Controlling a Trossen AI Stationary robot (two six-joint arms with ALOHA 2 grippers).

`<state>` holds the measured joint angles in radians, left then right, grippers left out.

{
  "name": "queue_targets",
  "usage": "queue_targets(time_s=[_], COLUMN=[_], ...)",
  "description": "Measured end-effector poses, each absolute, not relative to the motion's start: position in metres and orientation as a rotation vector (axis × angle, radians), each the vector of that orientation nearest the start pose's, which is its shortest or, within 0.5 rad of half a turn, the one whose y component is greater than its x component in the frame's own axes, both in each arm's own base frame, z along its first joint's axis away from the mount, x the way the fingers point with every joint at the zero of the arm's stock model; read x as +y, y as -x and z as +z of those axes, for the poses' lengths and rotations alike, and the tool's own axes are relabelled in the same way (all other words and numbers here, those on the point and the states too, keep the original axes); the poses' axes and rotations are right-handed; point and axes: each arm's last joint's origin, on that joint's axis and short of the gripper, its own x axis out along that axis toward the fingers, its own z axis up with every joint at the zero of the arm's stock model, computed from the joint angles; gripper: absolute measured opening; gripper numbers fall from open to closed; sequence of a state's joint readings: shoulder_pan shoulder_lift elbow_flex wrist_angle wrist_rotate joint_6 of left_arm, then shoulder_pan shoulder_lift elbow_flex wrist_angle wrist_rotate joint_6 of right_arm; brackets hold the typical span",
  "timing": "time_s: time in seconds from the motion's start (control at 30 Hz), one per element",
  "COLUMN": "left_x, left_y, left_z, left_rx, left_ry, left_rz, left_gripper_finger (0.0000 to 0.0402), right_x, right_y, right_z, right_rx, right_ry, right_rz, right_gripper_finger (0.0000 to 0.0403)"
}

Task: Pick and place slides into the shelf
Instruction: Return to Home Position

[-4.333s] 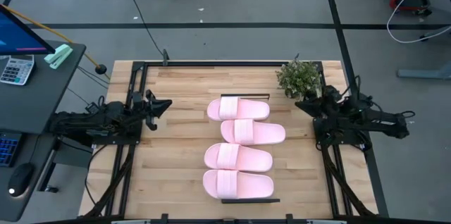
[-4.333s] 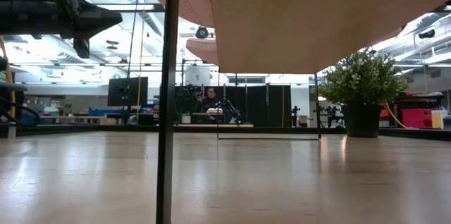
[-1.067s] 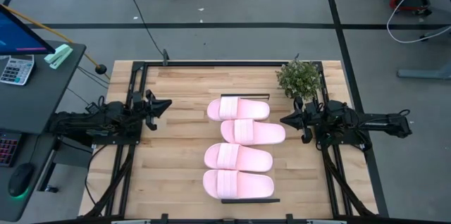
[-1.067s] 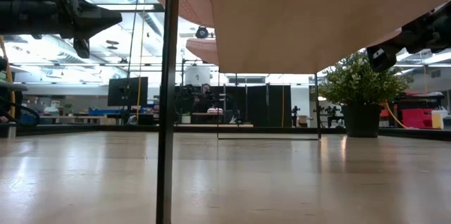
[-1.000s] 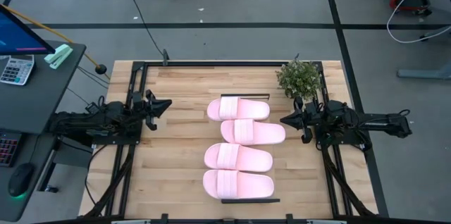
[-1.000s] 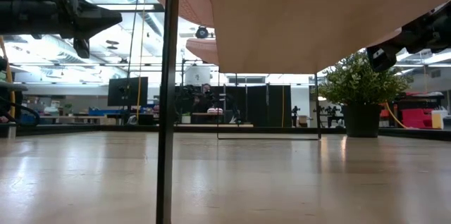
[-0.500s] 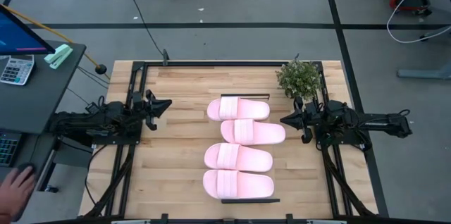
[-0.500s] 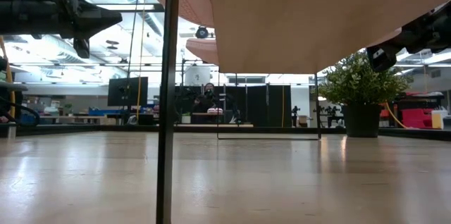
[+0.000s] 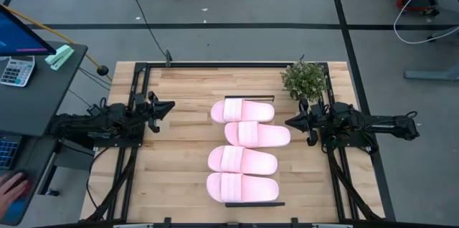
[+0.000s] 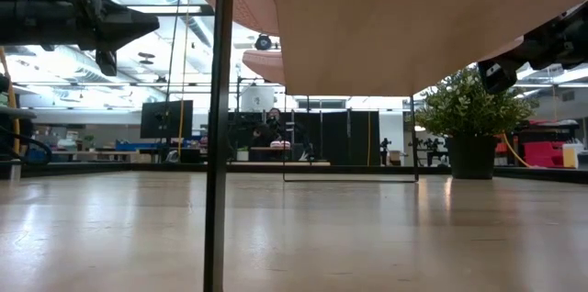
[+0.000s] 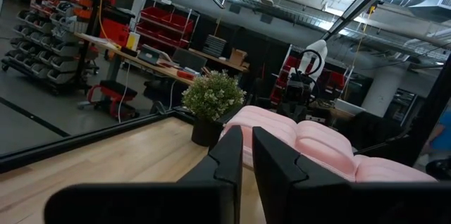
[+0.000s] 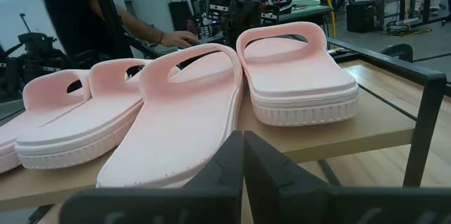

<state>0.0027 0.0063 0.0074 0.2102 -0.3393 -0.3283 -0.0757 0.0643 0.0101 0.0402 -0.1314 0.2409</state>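
Slides [image 9: 247, 134]: four, pale pink foam, side by side in row on shelf [image 12: 352, 136], mid-table. Likely light, soft, springy, slightly grippy; best pinched across wide strap or at sole edge. Left gripper [image 9: 166, 107] at left table side, fingers near-together, empty. Right gripper [image 9: 290, 122] just beside row, fingers closed, empty. No brand or writing legible.

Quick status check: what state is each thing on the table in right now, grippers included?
slides: all four lying strap-up, side by side on the shelf.
shelf: standing on the table, holding the four slides.
left gripper: shut, empty, at the table's left side.
right gripper: shut, empty, right of the shelf, clear of the slides.
potted plant: upright.
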Motion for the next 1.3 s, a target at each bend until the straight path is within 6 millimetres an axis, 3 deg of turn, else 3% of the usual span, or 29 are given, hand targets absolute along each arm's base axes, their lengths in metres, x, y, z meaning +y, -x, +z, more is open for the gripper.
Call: queue_targets(time_s=[1.3], left_x=[0.0099], left_y=[-0.0938], left_z=[0.1853], left_rx=[-0.264], left_ry=[0.359], left_rz=[0.303], left_gripper_finger=[0.0025], right_x=[-0.0038], right_y=[-0.1009], right_z=[0.1658], right_rx=[0.02], right_ry=[-0.242], right_rz=[0.054], right_gripper_finger=[0.0018])
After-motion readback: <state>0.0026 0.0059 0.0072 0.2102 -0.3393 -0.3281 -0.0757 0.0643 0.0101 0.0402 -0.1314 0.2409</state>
